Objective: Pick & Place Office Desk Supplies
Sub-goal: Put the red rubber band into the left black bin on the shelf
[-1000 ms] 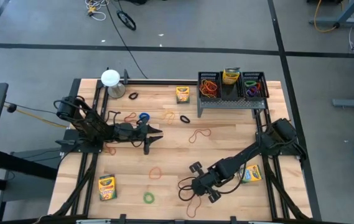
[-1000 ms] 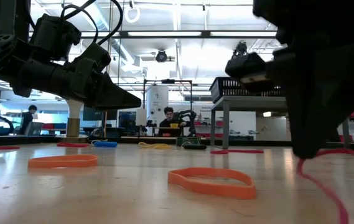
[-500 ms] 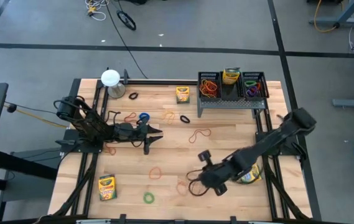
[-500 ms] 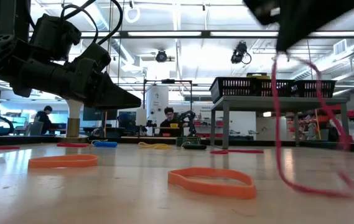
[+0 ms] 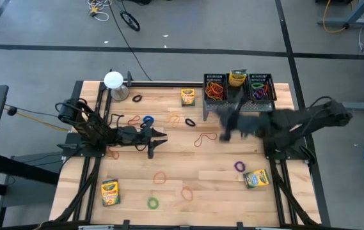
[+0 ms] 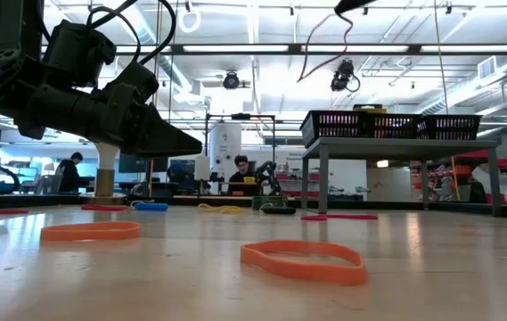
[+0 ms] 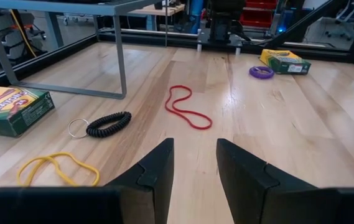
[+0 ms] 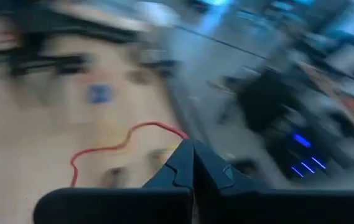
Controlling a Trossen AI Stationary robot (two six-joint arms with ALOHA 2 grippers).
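My right gripper [image 5: 225,130] is high over the table's middle, near the front of the black wire-mesh rack [image 5: 236,89], and is shut on a red rubber band [image 8: 111,149]. The arm is blurred. The band also shows in the low view [image 6: 324,46], dangling high above the tabletop. My left gripper [image 5: 159,137] is open and empty just above the table's left half, its fingers [image 7: 158,168] pointing toward another red band [image 7: 186,109] that lies flat. Crayon boxes [image 5: 109,191] [image 5: 256,178] [image 5: 187,96] lie flat on the wood. My right gripper pinches the red rubber band between its two shut fingers. The band comes out at the fingertips [image 8: 178,132]. The rest hangs slack below the gripper, lifted clear of the table.
Loose bands lie on the table: orange [image 5: 160,177] [image 5: 187,191], green [image 5: 153,203], purple [image 5: 239,166], blue [image 5: 148,119], and a black coil [image 5: 190,121]. The rack holds bands and a crayon box [image 5: 237,78]. A white round-topped object [image 5: 113,80] stands far left. People show in the room behind.
My right gripper has risen from the table's near edge and swung fast toward the far edge and the rack, staying shut. The red rubber band has been lifted off the wood and now hangs clear, high above the table.
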